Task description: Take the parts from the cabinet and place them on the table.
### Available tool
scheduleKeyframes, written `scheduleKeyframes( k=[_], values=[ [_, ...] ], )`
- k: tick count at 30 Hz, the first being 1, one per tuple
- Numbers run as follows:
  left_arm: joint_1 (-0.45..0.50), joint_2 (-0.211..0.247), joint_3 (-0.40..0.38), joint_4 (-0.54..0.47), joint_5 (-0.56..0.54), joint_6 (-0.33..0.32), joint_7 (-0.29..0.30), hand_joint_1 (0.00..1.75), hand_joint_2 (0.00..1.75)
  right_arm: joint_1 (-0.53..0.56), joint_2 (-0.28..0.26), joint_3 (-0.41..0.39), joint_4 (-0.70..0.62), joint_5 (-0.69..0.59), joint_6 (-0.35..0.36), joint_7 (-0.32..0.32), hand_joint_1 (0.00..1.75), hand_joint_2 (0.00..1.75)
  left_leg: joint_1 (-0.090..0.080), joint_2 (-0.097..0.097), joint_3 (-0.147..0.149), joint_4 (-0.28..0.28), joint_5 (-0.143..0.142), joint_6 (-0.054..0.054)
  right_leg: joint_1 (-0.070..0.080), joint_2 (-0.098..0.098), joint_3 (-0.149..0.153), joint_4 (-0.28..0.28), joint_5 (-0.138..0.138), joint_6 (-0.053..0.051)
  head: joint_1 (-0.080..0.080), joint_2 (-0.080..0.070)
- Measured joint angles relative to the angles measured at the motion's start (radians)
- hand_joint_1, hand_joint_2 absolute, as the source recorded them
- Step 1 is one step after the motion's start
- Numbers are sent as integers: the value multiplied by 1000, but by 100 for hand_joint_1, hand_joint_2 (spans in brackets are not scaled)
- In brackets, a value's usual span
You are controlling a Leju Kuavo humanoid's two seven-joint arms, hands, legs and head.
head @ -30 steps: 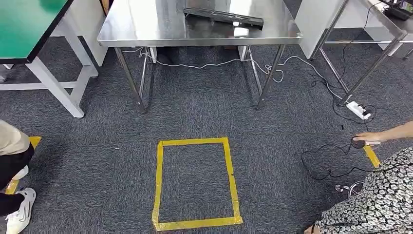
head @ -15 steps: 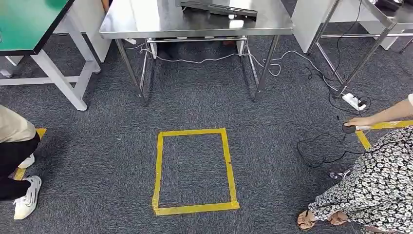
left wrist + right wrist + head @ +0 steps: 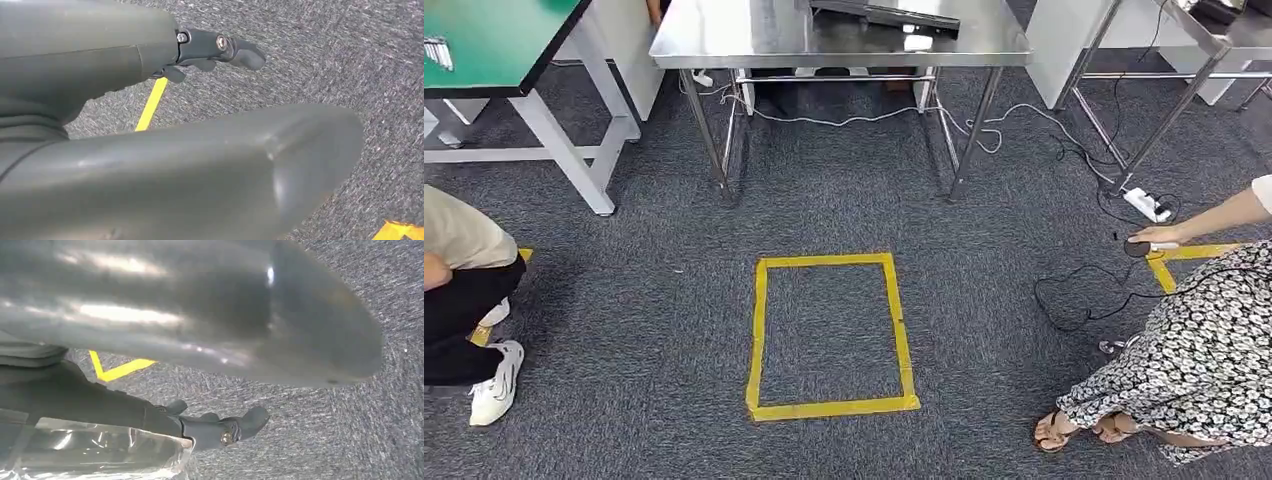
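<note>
Hanging over grey carpet, my right hand (image 3: 115, 402) holds nothing, and the clear plastic is a covering on the back of the hand. My left hand (image 3: 125, 55) also hangs over the carpet, its fingers (image 3: 230, 47) held straight and apart from the thumb, with nothing in it. Ahead stands a steel table (image 3: 724, 40), and a long black part (image 3: 884, 14) lies on its far side.
A yellow tape rectangle (image 3: 759, 340) marks the floor before the steel table. A green-topped table (image 3: 494, 40) stands at left. One person (image 3: 464, 290) crouches at left; another person (image 3: 1194, 350) squats at right, a hand on a small black object (image 3: 1136, 248). Cables (image 3: 1074, 300) and a power strip (image 3: 1149, 205) lie at right.
The camera has moved: the steel table and tape rectangle have slid up the picture and slightly right. More of both people shows; the one at right still reaches to the floor.
</note>
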Motion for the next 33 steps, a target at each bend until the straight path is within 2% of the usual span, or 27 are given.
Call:
scheduleKeyframes(
  k=[1,3,4,5,9,15,17,18,19,20,21,22,23,24,25,26,27,28,29,30,31,32,33],
  values=[
    [0,0,0,0,0,0,0,0,0,1,0,0,0,0,0,0,0,0,-7,0,-6,4,3,-6,10,2,-1,1,15,-8,-1,0],
    [0,0,0,0,0,1,0,0,0,3,1,0,0,1,-1,0,0,0,-5,0,-10,3,10,-17,12,2,-11,3,21,-18,-1,0],
    [1,0,0,0,0,1,0,0,0,4,2,0,0,1,-1,0,0,0,-6,-1,-13,8,1,0,4,2,-11,1,23,-16,-3,0],
    [2,0,0,0,0,1,0,0,0,4,2,0,0,0,-2,0,0,0,-5,-1,-17,8,8,20,7,2,-12,3,23,-17,-2,0],
    [3,0,0,0,-2,0,-1,0,0,4,3,0,1,0,-3,0,0,0,4,-1,-18,6,16,7,16,1,-15,4,29,-28,-2,0],
    [4,0,0,0,-12,-3,-1,0,0,4,3,-6,1,-13,1,0,0,0,8,-2,-23,6,24,-5,20,1,-22,10,33,-35,-2,0],
    [4,0,0,0,-12,-3,-1,0,0,4,3,-8,1,-15,4,0,0,0,9,-2,-25,6,25,-8,21,1,-23,10,33,-35,-2,0],
    [4,2,0,0,-12,-3,0,0,0,4,5,-8,1,-16,6,-1,0,0,7,-2,-30,11,24,-8,4,0,-14,2,42,-24,-2,0],
    [5,3,0,0,-13,-2,1,0,0,4,5,-9,1,-18,11,-1,0,0,5,-3,-25,-5,34,7,13,0,-13,-9,47,-17,-3,0],
    [5,3,-1,1,-13,0,2,0,0,4,6,-10,1,-18,13,-2,0,0,21,1,-3,-51,59,21,18,1,-16,-2,43,-20,-6,0],
    [5,0,-1,1,-13,0,2,0,0,6,2,-13,1,-21,19,-5,0,0,18,5,5,-70,68,22,16,3,-33,22,24,-20,1,0],
    [4,0,-1,1,-13,0,1,0,0,4,3,-16,1,-23,22,-7,0,0,20,8,0,-73,74,26,11,4,-71,94,-16,-24,0,0],
    [4,0,-1,1,-13,0,1,0,0,4,3,-18,1,-26,26,-10,0,0,20,13,-6,-73,75,24,7,4,-113,176,-50,-23,2,0],
    [4,0,-1,1,-13,0,0,0,0,5,1,-19,1,-27,29,-12,0,0,21,18,-12,-73,77,20,-2,4,-156,258,-79,-16,2,0],
    [4,0,-1,2,-13,0,0,0,0,7,-1,-23,1,-27,31,-14,0,0,24,23,-18,-72,80,13,-12,4,-182,308,-88,-3,0,0],
    [5,0,-1,3,-13,-1,0,0,0,8,-3,-25,1,-27,32,-16,0,0,30,28,-22,-69,81,4,-22,3,-177,296,-76,13,1,0],
    [4,-2,-1,5,-13,-1,0,0,0,9,-5,-26,1,-27,34,-17,0,0,39,34,-29,-61,81,-8,-32,1,-145,233,-46,36,1,0],
    [4,-2,-1,5,-13,-1,0,0,0,9,-6,-26,1,-27,34,-18,0,0,51,41,-37,-45,75,-23,-43,-8,-98,142,-10,59,2,0],
    [4,-2,-1,6,-13,-1,0,0,0,7,-7,-26,1,-27,35,-18,0,0,60,49,-50,-22,68,-39,-54,-30,-51,53,18,79,2,0],
    [4,1,-1,5,-13,-1,0,0,0,2,-5,-26,1,-27,37,-18,0,0,52,57,-60,4,58,-57,-49,-61,-52,57,13,80,2,0],
    [6,11,-1,2,-13,0,1,0,0,0,8,-26,1,-27,40,-19,0,0,59,64,-71,23,40,-71,-48,-62,-74,59,17,69,21,0],
    [7,5,-1,4,-13,1,0,0,0,-4,3,-26,-1,-27,40,-20,0,0,55,72,-68,28,31,-80,-44,-49,-81,78,14,35,13,0],
    [5,4,-1,5,-13,1,0,0,0,-3,1,-27,0,-27,40,-20,0,0,58,77,-61,30,31,-82,-43,-43,-85,82,6,20,4,0]
  ],
)
